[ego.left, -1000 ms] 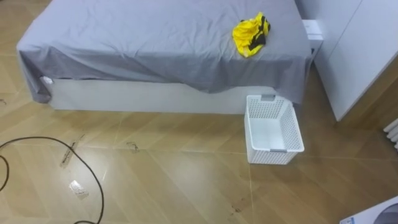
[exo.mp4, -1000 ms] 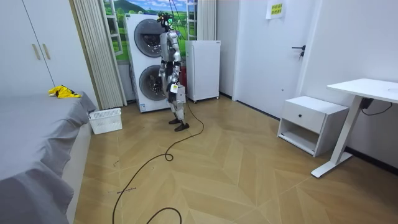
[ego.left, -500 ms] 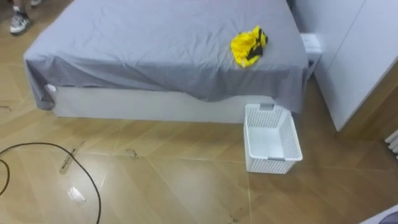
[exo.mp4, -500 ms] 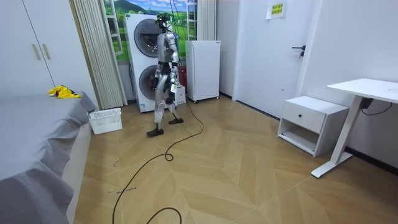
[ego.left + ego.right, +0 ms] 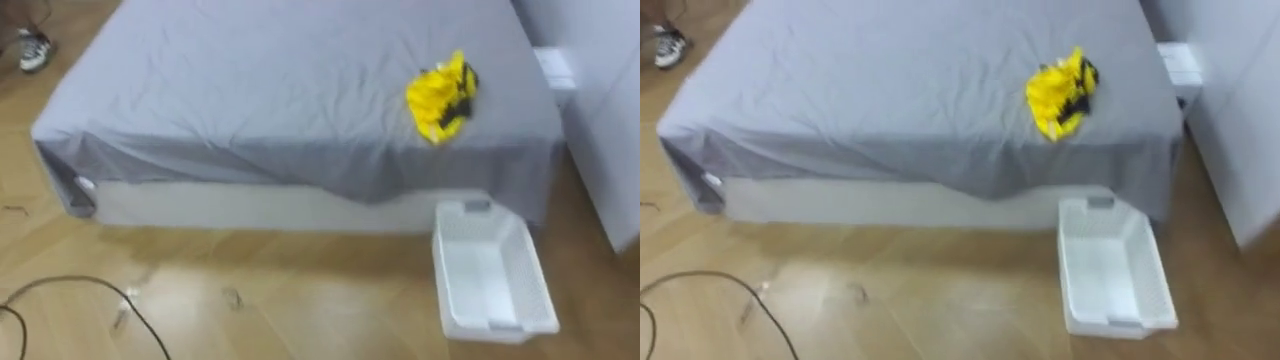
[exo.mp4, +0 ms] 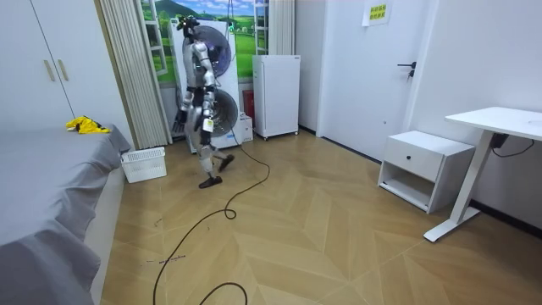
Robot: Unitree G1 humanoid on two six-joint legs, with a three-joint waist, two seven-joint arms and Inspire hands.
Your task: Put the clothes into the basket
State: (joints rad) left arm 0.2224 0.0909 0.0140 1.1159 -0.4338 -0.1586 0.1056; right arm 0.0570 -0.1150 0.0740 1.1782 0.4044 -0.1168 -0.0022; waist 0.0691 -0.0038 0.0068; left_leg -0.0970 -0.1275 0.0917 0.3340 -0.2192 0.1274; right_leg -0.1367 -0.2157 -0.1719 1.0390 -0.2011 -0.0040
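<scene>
A crumpled yellow and black garment (image 5: 440, 92) lies on the grey bed (image 5: 270, 90), near its right corner. Below that corner, on the wood floor against the bed's side, stands a white perforated basket (image 5: 500, 328) with nothing in it. In the room view I stand mid-stride a step or two from the basket (image 6: 144, 163), facing the bed, with the garment (image 6: 87, 125) beyond it. My left hand (image 6: 206, 129) and right hand (image 6: 179, 124) hang by my sides, too small to read.
A dark cable (image 5: 130, 310) curls over the floor at lower left. A white cabinet (image 5: 600, 130) stands right of the bed. A person's shoe (image 5: 35, 50) shows past the bed's far left corner. Stacked washers (image 6: 222, 51) and a fridge (image 6: 278, 93) are behind me.
I have walked from the washers towards the bed and basket. My eye view has shifted: bed, garment and basket appear nearer and further right.
</scene>
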